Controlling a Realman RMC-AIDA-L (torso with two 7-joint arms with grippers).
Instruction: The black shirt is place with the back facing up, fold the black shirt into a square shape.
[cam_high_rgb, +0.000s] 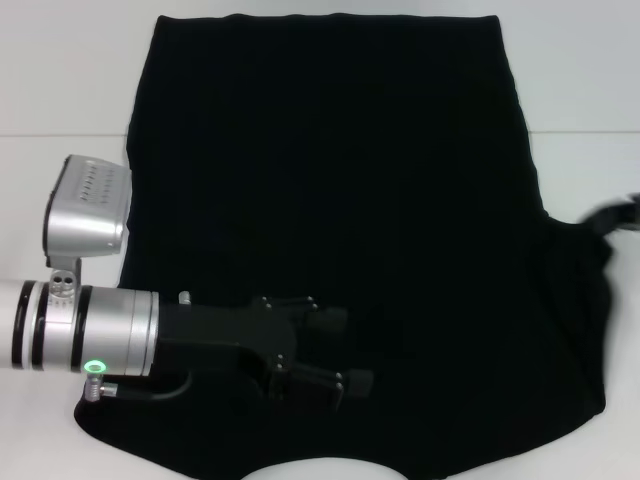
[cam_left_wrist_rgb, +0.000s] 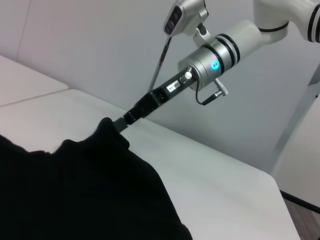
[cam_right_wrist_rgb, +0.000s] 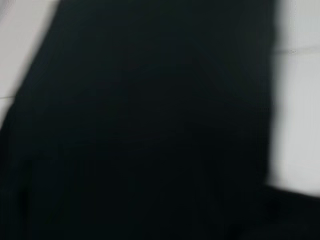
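Observation:
The black shirt (cam_high_rgb: 340, 190) lies spread flat on the white table, plain side up, with no print showing. My left gripper (cam_high_rgb: 348, 350) is over the shirt's near part, close to the neckline, with its fingers apart and nothing between them. My right gripper (cam_high_rgb: 618, 214) is at the shirt's right edge. In the left wrist view the right gripper (cam_left_wrist_rgb: 123, 122) pinches the shirt (cam_left_wrist_rgb: 75, 190) where the cloth rises to a small peak. The right wrist view shows the black cloth (cam_right_wrist_rgb: 150, 125) close up.
The white table (cam_high_rgb: 60, 70) shows around the shirt on the left, right and far sides. It also shows in the left wrist view (cam_left_wrist_rgb: 215, 180), with a grey wall behind. The left arm's silver wrist (cam_high_rgb: 85, 325) reaches in from the near left.

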